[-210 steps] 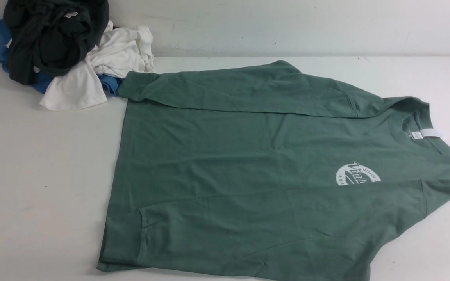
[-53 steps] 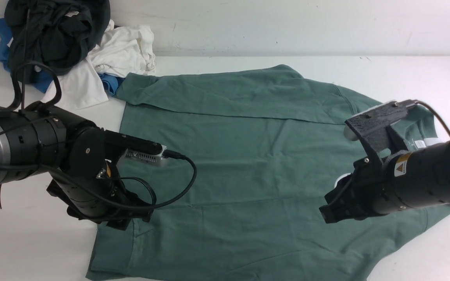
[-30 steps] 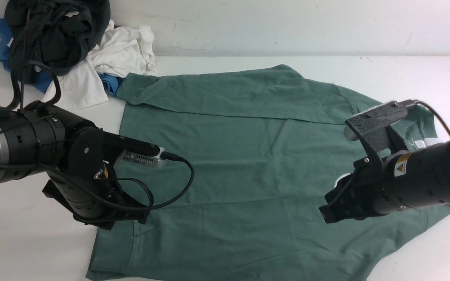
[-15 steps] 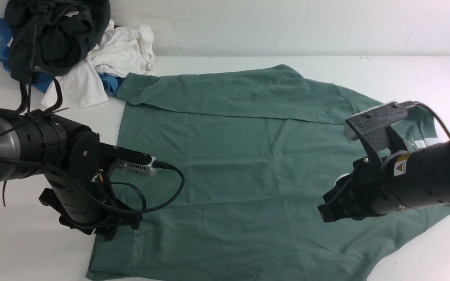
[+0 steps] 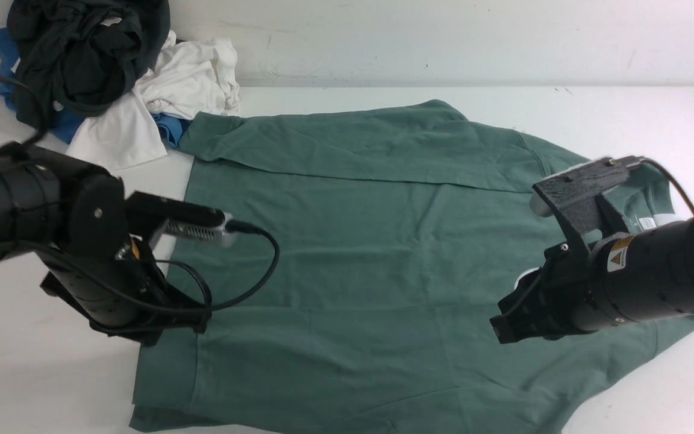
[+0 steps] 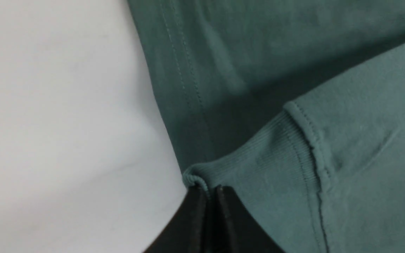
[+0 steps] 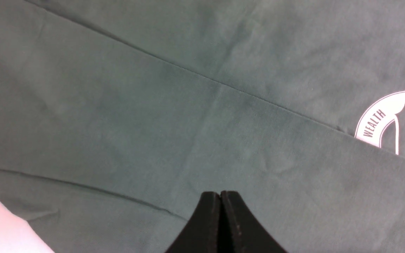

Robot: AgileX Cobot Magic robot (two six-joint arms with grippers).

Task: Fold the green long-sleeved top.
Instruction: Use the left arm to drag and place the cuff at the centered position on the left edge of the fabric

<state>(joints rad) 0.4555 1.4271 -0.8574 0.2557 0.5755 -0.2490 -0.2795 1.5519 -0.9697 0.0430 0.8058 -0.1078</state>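
**Front view.**
- Green top (image 5: pixel 383 259): lies spread flat across the middle of the white table (image 5: pixel 34 386), hem toward the left edge, collar toward the right edge, both sleeves folded in over the body.
- Left gripper (image 5: pixel 157 334): low at the hem's near-left corner. Its tips are hidden by the arm.
- Right gripper (image 5: pixel 500 328): above the chest area, toward the table's right side.
- Heap at the far-left corner: black garment (image 5: pixel 82 54) on top, white garment (image 5: pixel 184 78) beside it, blue garment (image 5: pixel 169 129) beneath, just beside the top's far sleeve.

**Left wrist view.**
- Fingers (image 6: pixel 195 218): pressed together, pinching the edge of the ribbed cuff (image 6: pixel 258 165).
- The cuff lies over the stitched hem, at the border of bare table.

**Right wrist view.**
- Fingers (image 7: pixel 206 218): closed flat against each other, nothing between them, over the folded sleeve. Contact with the cloth cannot be told.
- White round logo (image 7: pixel 396 126): partly covered by the sleeve's edge.
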